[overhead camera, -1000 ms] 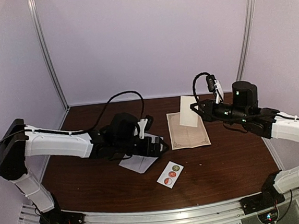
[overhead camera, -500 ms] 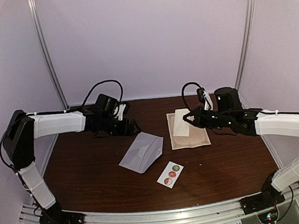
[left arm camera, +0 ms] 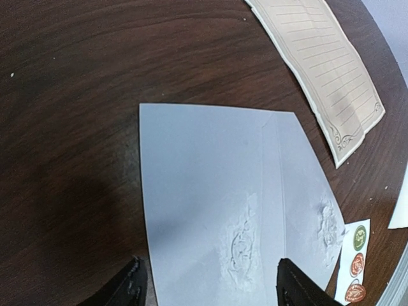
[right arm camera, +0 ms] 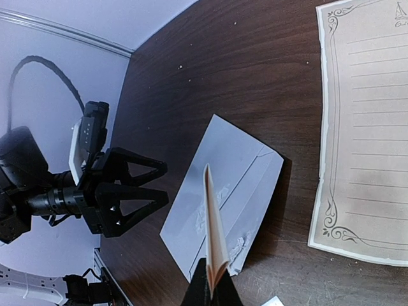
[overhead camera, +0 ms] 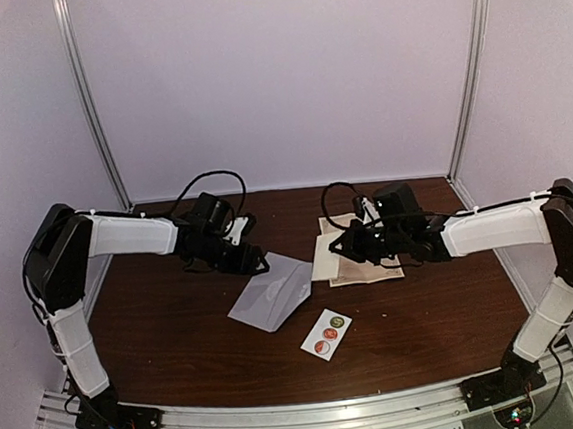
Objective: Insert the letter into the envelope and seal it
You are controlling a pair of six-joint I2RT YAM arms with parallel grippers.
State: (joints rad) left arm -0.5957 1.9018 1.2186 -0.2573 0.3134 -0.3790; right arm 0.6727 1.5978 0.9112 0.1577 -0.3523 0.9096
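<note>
The pale grey envelope (overhead camera: pixel 273 294) lies flat on the dark table, its back up and creased with rough patches (left arm camera: pixel 223 210). My left gripper (overhead camera: pixel 257 262) hovers at its rear-left edge, open, the fingers (left arm camera: pixel 131 287) over the envelope's corner with nothing between them. My right gripper (overhead camera: pixel 345 248) is shut on the folded cream letter (overhead camera: pixel 324 261), held just right of the envelope. In the right wrist view the letter (right arm camera: pixel 213 223) shows edge-on above the envelope (right arm camera: pixel 242 172), with the open left gripper (right arm camera: pixel 166 183) beyond it.
A cream lined sheet (overhead camera: pixel 369 262) with an ornate border lies flat under the right arm, also in the left wrist view as the lined sheet (left arm camera: pixel 325 64). A small white sticker strip (overhead camera: pixel 326 333) with round stickers lies in front of the envelope.
My left gripper moved from over the envelope, swung back-left, then settled at its rear edge, narrowing somewhat. The right arm carried the letter left and down toward the envelope.
</note>
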